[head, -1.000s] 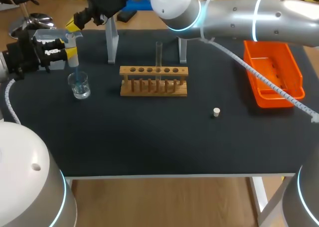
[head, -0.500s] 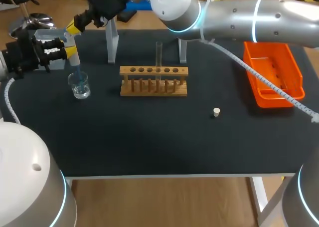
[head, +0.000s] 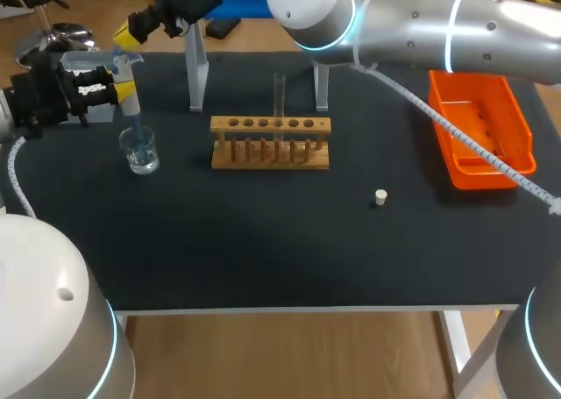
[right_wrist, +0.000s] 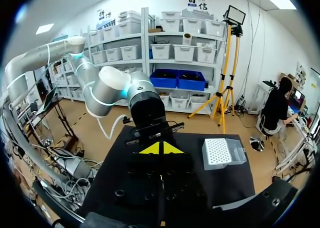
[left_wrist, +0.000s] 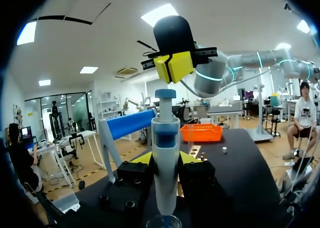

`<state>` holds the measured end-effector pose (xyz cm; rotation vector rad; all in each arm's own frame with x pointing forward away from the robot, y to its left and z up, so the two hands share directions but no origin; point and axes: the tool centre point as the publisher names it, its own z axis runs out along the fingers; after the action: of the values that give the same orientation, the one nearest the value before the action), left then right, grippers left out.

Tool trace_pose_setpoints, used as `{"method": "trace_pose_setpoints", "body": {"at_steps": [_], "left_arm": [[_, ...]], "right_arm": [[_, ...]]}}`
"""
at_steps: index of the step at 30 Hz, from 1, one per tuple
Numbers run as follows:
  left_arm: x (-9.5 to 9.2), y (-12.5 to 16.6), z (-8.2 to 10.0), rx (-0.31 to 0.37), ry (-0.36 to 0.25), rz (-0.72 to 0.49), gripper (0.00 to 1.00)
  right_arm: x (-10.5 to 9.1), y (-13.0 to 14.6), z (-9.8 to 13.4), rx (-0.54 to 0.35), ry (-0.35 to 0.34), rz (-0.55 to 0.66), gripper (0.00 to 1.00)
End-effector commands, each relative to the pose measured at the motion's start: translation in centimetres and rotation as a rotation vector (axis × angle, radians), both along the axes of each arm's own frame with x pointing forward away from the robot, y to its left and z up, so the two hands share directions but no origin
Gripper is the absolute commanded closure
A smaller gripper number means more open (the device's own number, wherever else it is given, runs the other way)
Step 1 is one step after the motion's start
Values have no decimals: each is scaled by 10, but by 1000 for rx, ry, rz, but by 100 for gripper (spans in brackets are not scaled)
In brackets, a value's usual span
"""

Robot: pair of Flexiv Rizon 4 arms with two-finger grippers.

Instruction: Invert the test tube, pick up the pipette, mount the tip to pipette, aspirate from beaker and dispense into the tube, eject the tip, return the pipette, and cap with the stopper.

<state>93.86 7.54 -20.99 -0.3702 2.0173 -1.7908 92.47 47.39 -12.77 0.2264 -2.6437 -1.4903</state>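
Observation:
My left gripper is shut on the white and blue pipette, held upright at the table's far left. The pipette's tip dips into the glass beaker. In the left wrist view the pipette stands between my fingers, the beaker's rim under it. My right gripper is shut and empty, a little above the plunger; its yellow tips press together. The test tube stands upright in the wooden rack. The white stopper lies on the mat right of the rack.
An orange tray sits at the far right. The two grey legs of a blue-topped stand rise behind the rack. A tip box lies at the far left edge behind my left gripper. My right arm spans the table's back.
My right gripper has risen and drawn back a little from the pipette's top. The left arm, pipette and beaker have not moved.

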Motion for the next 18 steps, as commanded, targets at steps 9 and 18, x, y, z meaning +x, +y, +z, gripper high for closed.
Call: {"method": "trace_pose_setpoints", "body": {"at_steps": [9, 18], "left_arm": [[0, 0, 0, 0, -1, 0, 100], [0, 0, 0, 0, -1, 0, 100]], "right_arm": [[3, 7, -3, -13, 2, 9, 100], [5, 10, -6, -17, 6, 12, 100]]}}
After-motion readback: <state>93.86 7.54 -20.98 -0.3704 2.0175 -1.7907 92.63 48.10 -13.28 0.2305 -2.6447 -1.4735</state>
